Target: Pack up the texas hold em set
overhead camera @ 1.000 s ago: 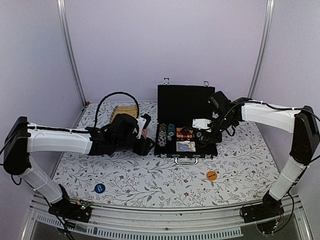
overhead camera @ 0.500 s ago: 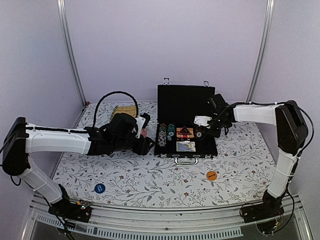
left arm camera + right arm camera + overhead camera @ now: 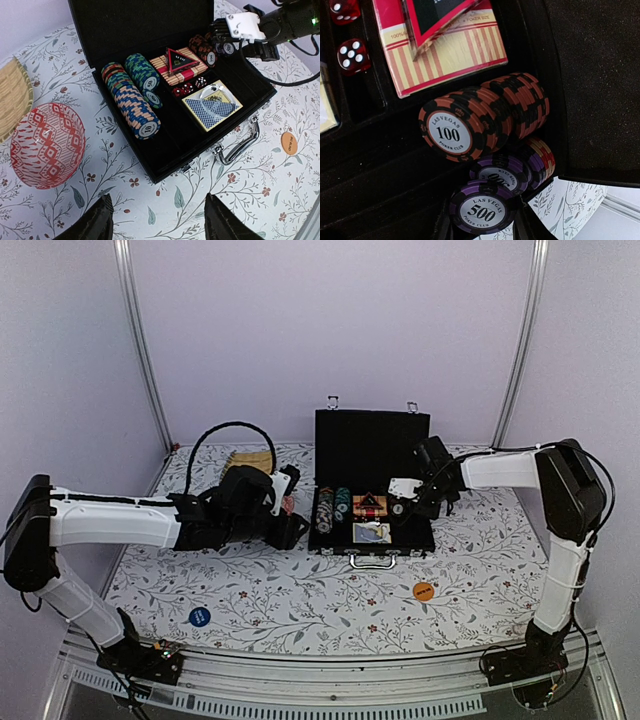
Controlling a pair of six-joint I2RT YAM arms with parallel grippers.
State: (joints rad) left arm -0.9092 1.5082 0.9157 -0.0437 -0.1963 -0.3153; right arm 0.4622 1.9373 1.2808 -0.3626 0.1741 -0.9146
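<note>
While the floral table point(image 3: 300, 590) carries everything, the black briefcase point(image 3: 370, 445) sits open at its middle, lid upright, handle toward the arms; a red woven ball point(image 3: 47, 145) lies just left of it; the left gripper point(image 3: 159, 210) hovers released above the table near the case's front corner; the right gripper point(image 3: 481, 227) is clenched on a short stack of purple chips point(image 3: 482, 210) at the case's right end, beside the orange-black chips point(image 3: 480, 115); the orange disc point(image 3: 423, 591) and blue disc point(image 3: 200, 616) lie outside, near the front edge.
</note>
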